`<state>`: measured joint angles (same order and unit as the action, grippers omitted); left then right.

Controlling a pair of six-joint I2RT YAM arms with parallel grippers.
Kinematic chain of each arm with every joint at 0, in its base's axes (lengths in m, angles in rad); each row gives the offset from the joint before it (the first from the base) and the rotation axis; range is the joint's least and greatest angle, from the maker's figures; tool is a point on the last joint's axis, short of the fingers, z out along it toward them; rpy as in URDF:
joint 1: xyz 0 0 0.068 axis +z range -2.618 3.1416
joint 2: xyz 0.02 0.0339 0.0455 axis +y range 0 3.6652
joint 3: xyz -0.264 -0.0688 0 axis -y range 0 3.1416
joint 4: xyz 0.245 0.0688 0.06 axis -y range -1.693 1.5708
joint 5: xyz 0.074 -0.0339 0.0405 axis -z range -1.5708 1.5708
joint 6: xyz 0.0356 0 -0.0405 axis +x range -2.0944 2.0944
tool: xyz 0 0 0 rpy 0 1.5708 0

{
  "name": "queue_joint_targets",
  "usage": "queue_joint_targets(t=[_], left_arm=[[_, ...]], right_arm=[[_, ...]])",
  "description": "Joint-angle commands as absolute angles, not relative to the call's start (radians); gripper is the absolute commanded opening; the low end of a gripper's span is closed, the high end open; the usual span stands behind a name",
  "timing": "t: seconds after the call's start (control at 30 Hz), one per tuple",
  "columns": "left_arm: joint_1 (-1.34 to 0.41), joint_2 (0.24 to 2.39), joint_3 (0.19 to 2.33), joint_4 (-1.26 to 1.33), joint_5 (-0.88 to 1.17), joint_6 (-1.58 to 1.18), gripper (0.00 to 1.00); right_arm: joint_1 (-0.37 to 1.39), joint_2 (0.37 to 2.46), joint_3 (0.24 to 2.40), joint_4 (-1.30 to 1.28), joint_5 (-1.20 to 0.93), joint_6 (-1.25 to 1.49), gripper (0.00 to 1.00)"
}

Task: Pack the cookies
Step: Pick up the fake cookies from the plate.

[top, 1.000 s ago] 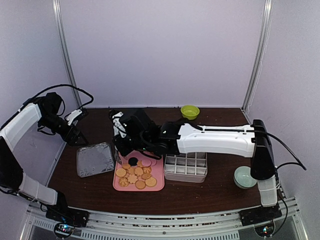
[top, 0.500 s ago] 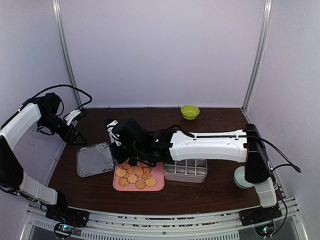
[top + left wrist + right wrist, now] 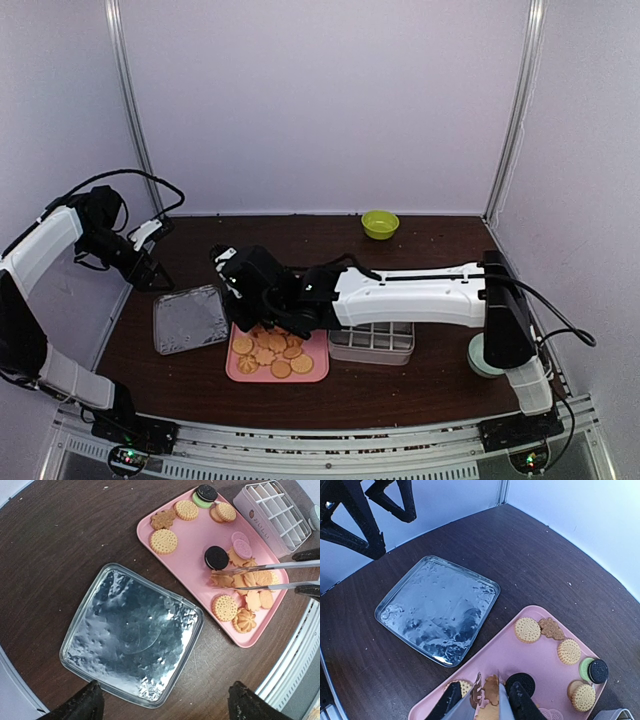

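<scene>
Dark brown worktop (image 3: 420,390) under pale lilac walls carries everything, and the pink tray (image 3: 192,537) is the landmark. The cookies (image 3: 164,541) lie spread over it, none yet in the white divided box (image 3: 272,510) just to its right. A crinkled foil tray (image 3: 132,637) sits just to its left.

Over the last second the right arm has dropped a little over the pink tray. The right end effector (image 3: 484,702) is clamped on metal tongs (image 3: 270,566). Their blades now bracket a tan flower-shaped cookie (image 3: 490,692) beside a black sandwich biscuit. This looks like the start of a pick (whether the biscuit has left the tray cannot be told).

If the pinch holds, the job is probably a lift and a short carry to the box. A thin, brittle piece could slip or snap.

The left end effector (image 3: 165,707) hangs above the worktop beyond the foil tray, fingers wide apart and empty. It has not moved.
</scene>
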<state>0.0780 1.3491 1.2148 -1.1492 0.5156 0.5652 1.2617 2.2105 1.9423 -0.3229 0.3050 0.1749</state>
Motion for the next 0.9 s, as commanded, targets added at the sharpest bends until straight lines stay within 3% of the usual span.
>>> queue_joint_targets(t=[0.0, 0.43, 0.87], left_arm=[[0.089, 1.356, 1.226, -1.137, 0.542, 0.562, 0.88], [0.09, 1.361, 1.244, -1.159, 0.569, 0.569, 0.86], [0.09, 1.368, 1.262, -1.173, 0.582, 0.576, 0.85]], right_arm=[[1.267, 2.221, 1.976, -0.326, 0.358, 0.153, 0.3], [1.236, 2.176, 1.999, -0.317, 0.319, 0.185, 0.09], [1.134, 1.888, 1.755, -0.175, 0.231, 0.281, 0.02]])
